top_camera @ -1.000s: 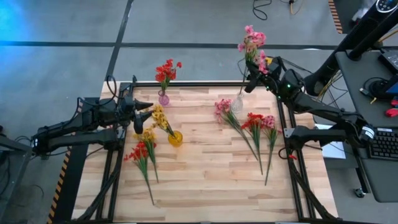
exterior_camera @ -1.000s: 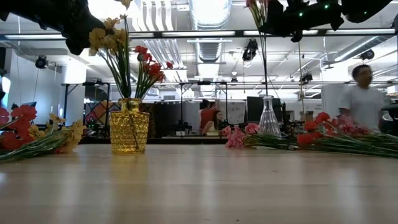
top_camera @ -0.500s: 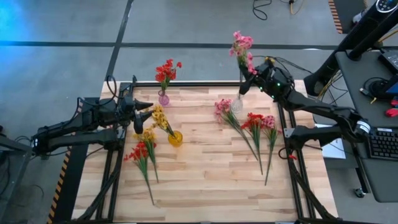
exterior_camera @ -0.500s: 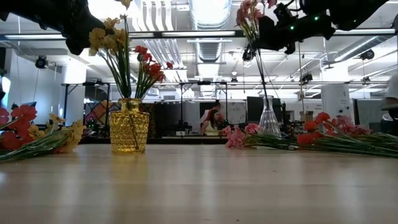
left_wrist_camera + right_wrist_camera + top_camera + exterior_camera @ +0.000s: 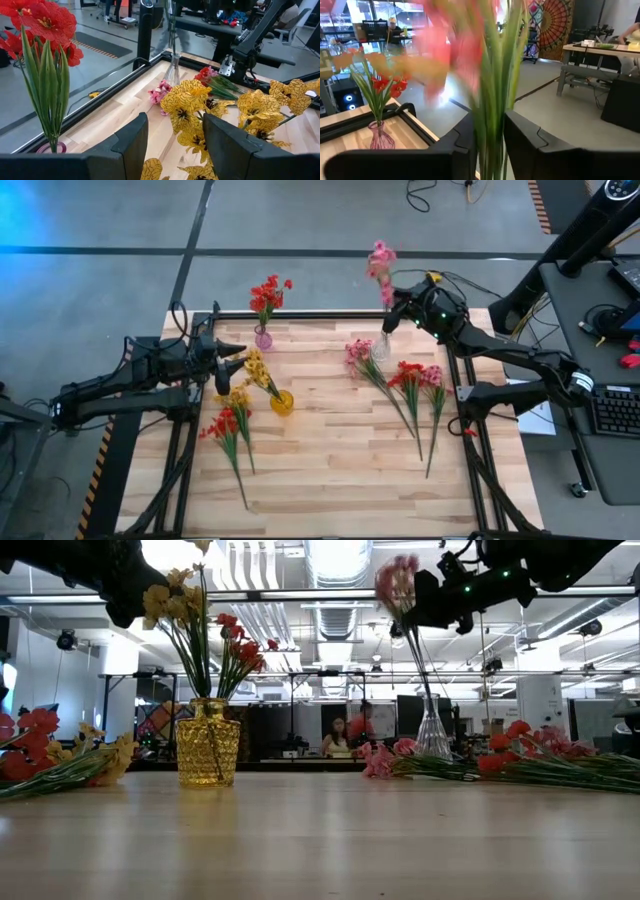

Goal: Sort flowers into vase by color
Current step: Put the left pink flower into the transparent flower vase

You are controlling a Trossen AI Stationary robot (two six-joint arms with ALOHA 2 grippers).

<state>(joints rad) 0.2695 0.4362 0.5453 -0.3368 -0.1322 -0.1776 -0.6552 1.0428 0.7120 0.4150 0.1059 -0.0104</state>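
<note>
My right gripper is above the far right of the table, opening around a pink flower sprig over the clear glass vase. In the low view the sprig's stem slants down into that vase. My left gripper is open beside the yellow flowers, which stand in the yellow vase. Yellow blossoms show just beyond its fingers. Red flowers stand in a small pink vase. My right gripper has the pink sprig's green stem between its two parting fingers, on the upper stretch just below the blossoms. The fingers come from the table's right side, across the stem. The sprig is tilted, blossoms leaning toward the table's left, with its lower end in the clear vase's neck.
Loose sprigs lie flat on the wooden table: pink, red and pink on the right, yellow and red on the left. The nearest strip of the table holds nothing. People show in the room behind.
My right gripper has moved toward the table's left and somewhat down, and has begun to open around the pink sprig. The blossoms have swung left and the sprig has tipped, while the stem's lower end has stayed at the clear vase.
</note>
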